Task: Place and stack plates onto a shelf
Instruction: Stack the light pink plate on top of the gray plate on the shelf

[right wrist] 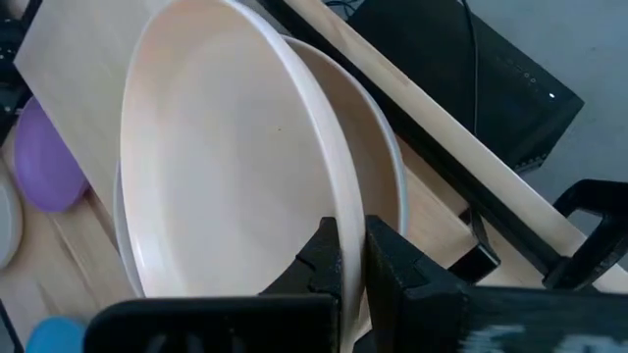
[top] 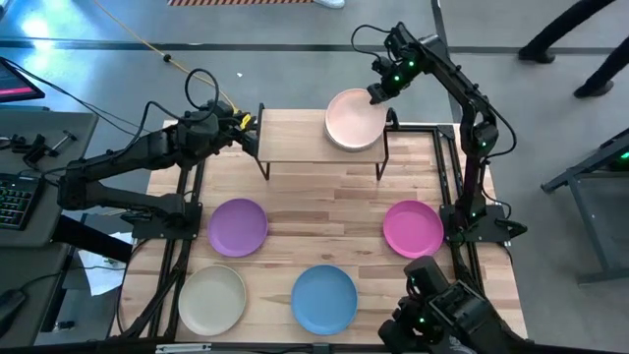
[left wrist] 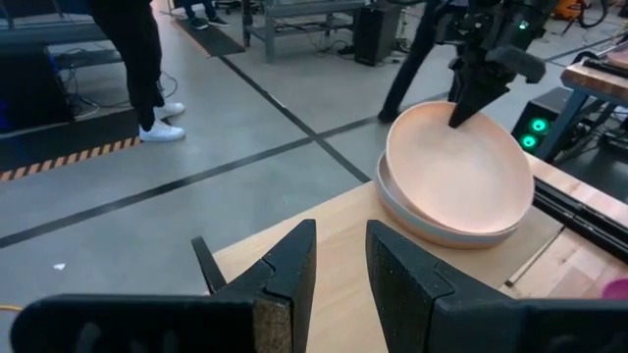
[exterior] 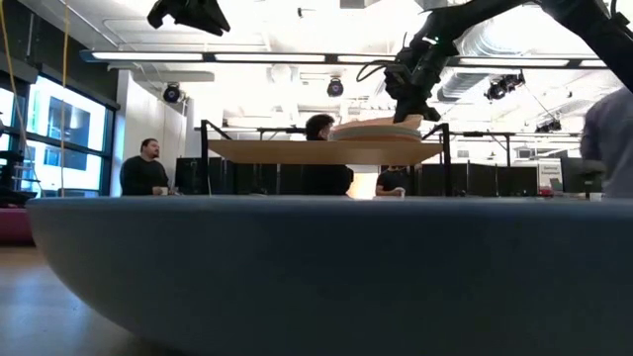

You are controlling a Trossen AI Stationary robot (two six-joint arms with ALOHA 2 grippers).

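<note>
Two pale pink plates [top: 354, 120] are stacked on the right end of the shelf [top: 295, 138], a light wood top on black legs at the table's far side. My right gripper [top: 376, 94] is shut on the upper plate [left wrist: 456, 172], which sits tilted in the lower plate [left wrist: 432, 227]. My left gripper [top: 246, 122] hovers by the shelf's left end, narrowly open and holding nothing [left wrist: 340, 265]. The purple [top: 238, 226], magenta [top: 413, 228], beige [top: 211, 298] and blue [top: 324, 298] plates lie flat on the table. No teal plate shows. My right gripper [right wrist: 351, 257] pinches the upper pink plate's rim [right wrist: 345, 211] at its far right edge, one finger inside the bowl and one outside. The fingers come slanting down from the far right. That edge is raised, and the plate's opposite edge [left wrist: 412, 211] rests in the lower plate.
The shelf's left half [left wrist: 334, 226] is bare wood. Black frame rails [top: 454, 187] run along the table's right side, and more run along its left. The blue plate [exterior: 316, 267] fills the low view's foreground. People stand and sit in the room beyond the table.
</note>
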